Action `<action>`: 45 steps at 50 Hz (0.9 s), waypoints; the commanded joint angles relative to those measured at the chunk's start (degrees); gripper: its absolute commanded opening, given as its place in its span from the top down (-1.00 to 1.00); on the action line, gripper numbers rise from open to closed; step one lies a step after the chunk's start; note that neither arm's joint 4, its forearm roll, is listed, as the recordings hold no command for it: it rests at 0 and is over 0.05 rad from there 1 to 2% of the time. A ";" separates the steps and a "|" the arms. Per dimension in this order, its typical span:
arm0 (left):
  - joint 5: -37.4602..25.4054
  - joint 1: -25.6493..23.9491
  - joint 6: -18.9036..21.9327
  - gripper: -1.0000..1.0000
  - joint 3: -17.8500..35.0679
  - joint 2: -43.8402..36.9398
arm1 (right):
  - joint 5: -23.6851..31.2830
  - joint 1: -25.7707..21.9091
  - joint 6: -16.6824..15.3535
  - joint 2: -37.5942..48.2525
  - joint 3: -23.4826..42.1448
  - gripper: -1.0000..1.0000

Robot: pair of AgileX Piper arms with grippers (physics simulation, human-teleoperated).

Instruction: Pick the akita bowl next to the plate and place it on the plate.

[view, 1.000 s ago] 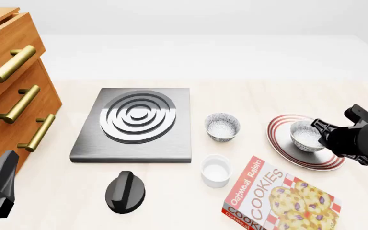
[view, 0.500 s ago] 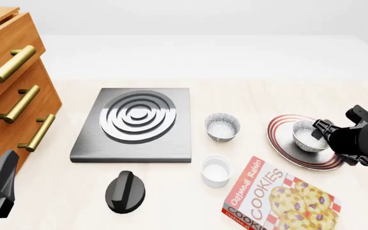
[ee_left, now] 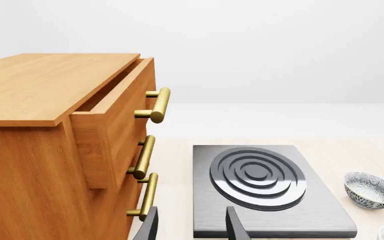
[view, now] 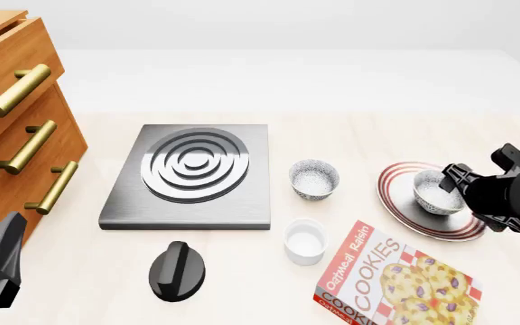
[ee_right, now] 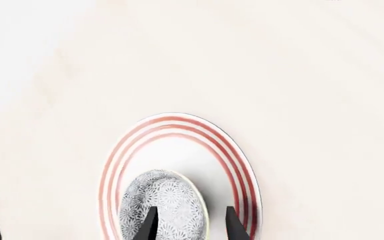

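Observation:
The akita bowl [view: 433, 194], speckled grey and white, sits upright on the red-striped plate [view: 395, 177] at the right of the table. My right gripper [view: 449, 181] hovers at the bowl's right side, open. In the right wrist view its two dark fingers straddle the rim of the bowl [ee_right: 162, 200]. One finger is over the bowl's inside and the other is outside it, above the plate [ee_right: 178, 122]. My left gripper [view: 5, 244] waits low at the front left, open and holding nothing, as its fingertips [ee_left: 237, 227] show in the left wrist view.
A second speckled bowl [view: 314, 179] stands left of the plate, with a white ramekin [view: 305, 240] in front of it. A cookie box [view: 395, 277] lies by the plate's front edge. Further left are the stove plate [view: 192, 172], a black knob [view: 177, 271] and a wooden drawer cabinet [view: 16, 128].
My right gripper has shifted slightly to the right and lifted a little. The bowl has settled level on the plate. The left arm has not moved.

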State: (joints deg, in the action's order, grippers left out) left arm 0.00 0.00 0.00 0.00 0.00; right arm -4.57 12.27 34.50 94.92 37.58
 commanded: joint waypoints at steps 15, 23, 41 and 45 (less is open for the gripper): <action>0.00 0.00 0.00 -1.00 0.00 0.00 | 10.07 -3.67 7.10 -19.64 -1.34 -1.00; 0.00 0.00 0.00 -1.00 0.00 0.00 | 14.28 -5.83 9.17 -28.52 -2.10 -1.00; 0.00 0.00 0.00 -1.00 0.00 0.00 | 27.15 -10.30 10.45 -55.49 -0.92 -1.00; 0.00 0.00 0.00 -1.00 0.00 0.00 | 26.66 -10.44 10.10 -56.44 -1.36 -1.00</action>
State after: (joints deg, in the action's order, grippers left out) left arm 0.00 0.00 0.00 0.00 0.00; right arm 18.51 3.25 44.28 47.28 36.19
